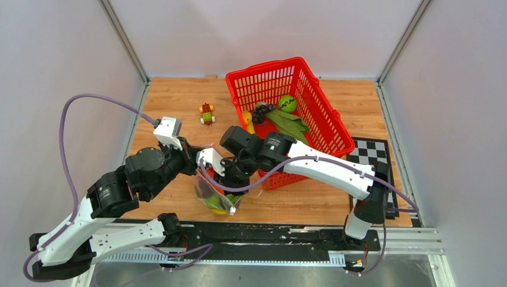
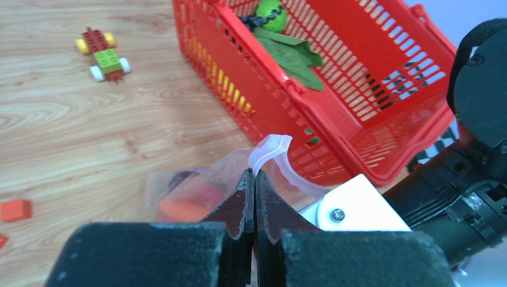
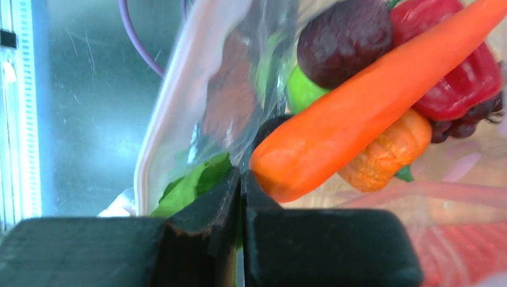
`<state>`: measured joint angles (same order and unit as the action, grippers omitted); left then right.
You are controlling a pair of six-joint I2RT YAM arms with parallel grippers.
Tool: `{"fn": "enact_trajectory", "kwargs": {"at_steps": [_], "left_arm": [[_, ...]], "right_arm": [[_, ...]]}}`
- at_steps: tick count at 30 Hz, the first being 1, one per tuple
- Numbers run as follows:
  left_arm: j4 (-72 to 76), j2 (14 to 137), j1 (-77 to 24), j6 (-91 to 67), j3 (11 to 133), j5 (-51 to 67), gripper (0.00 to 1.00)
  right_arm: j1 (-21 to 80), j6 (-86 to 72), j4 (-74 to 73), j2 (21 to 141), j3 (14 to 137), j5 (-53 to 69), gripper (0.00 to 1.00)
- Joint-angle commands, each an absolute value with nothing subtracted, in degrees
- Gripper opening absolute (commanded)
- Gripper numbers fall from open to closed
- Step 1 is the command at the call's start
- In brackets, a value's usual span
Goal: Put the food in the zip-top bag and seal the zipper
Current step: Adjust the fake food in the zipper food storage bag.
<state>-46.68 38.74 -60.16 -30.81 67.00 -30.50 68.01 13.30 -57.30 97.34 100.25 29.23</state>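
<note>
Left hand [image 2: 254, 186] is pinching the mouth edge of the clear bag [image 2: 179, 191]. Its fingers are pressing flat together, and the pale zipper strip [image 2: 272, 149] is curling up out of their tips. Right hand [image 3: 240, 186] is gripping the bag's film from the opposite side, with no gap showing between its fingers.

The bag is hanging between the two hands over the near part of the bench [image 1: 173, 101], just in front of the red basket [image 1: 326, 119]. Whether its bottom is touching the wood cannot be told.

Lying inside the bag are a carrot [image 3: 370, 113], a red pepper [image 3: 460, 78], a small pumpkin [image 3: 388, 149], a dark round piece [image 3: 344, 39] and a green leaf [image 3: 191, 185].

A small watermelon, grapes [image 1: 261, 110], a banana [image 1: 246, 118] and long green leaves [image 1: 290, 124] are lying in the basket. A toy block figure [image 1: 207, 113] is sitting on the bench to the left of the basket, apart from it.
</note>
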Motion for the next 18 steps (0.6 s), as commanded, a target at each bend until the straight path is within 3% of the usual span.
{"fn": "enact_trajectory", "kwargs": {"at_steps": [1,11,18], "left_arm": [[-40.4,38.1,-60.0,-31.9,67.3,-31.4,0.00],[-40.5,37.0,-60.1,-32.2,67.2,-31.6,0.00],[-40.7,36.1,-60.1,-32.7,66.3,-32.5,0.00]], "right_arm": [[68.1,14.8,-59.7,100.1,101.3,29.7,0.07],[67.3,7.1,-61.0,106.6,106.0,13.6,0.16],[65.2,4.5,-56.3,101.2,109.1,16.2,0.27]]}}
